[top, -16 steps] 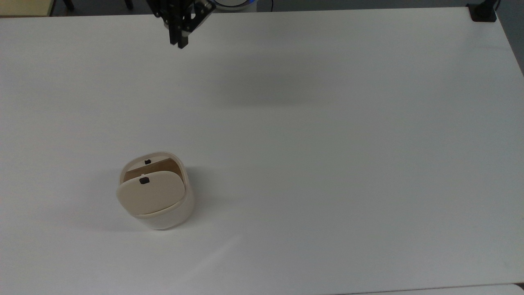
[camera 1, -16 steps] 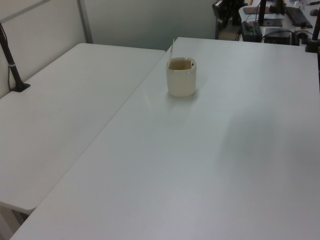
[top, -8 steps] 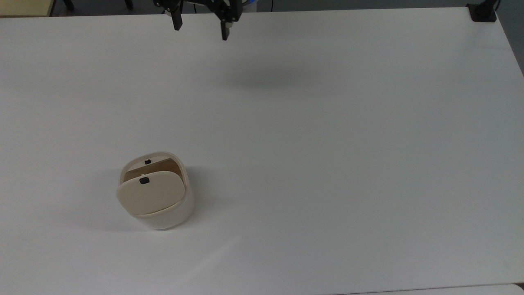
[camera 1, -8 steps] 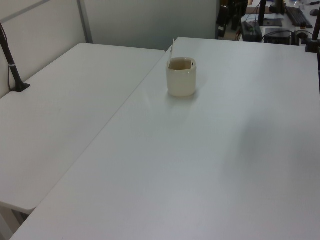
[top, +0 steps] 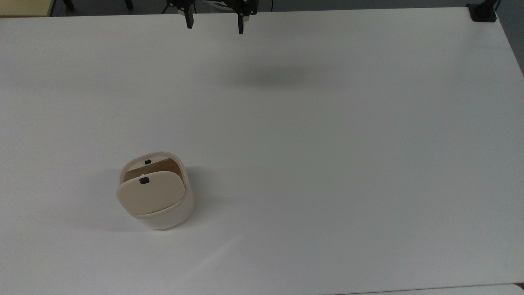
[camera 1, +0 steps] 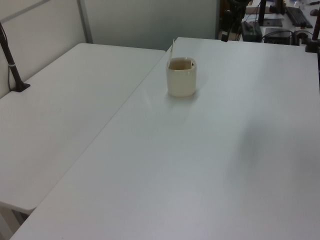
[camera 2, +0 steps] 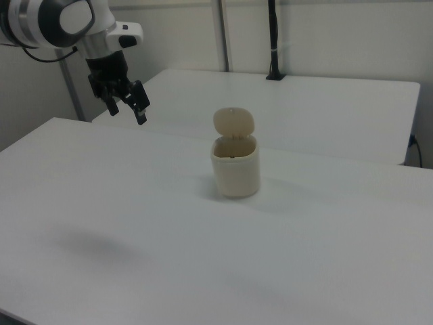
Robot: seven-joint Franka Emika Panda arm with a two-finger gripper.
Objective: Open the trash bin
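Note:
The cream-beige trash bin (top: 163,213) stands on the white table (top: 327,143) in the top view's lower left. Its lid (top: 150,196) is swung up on its hinge and the brown inside shows behind it. In the right view the trash bin (camera 2: 235,170) has its lid (camera 2: 234,123) standing upright above the rim. In the left view the trash bin (camera 1: 181,79) sits near the table's far left edge. My gripper (top: 214,22) hangs high at the top view's upper edge, far from the bin, open and holding nothing. In the right view the gripper (camera 2: 127,112) is at the upper left.
A black clamp mount (top: 483,12) sits on the table's corner at the top view's upper right. A second white table (camera 1: 60,105) adjoins on the left view's left, with a black pole (camera 1: 12,65) clamped to it. Wide bare tabletop surrounds the bin.
The gripper went from shut to open and drifted toward the top view's right and upper edge. The bin and its raised lid have not moved.

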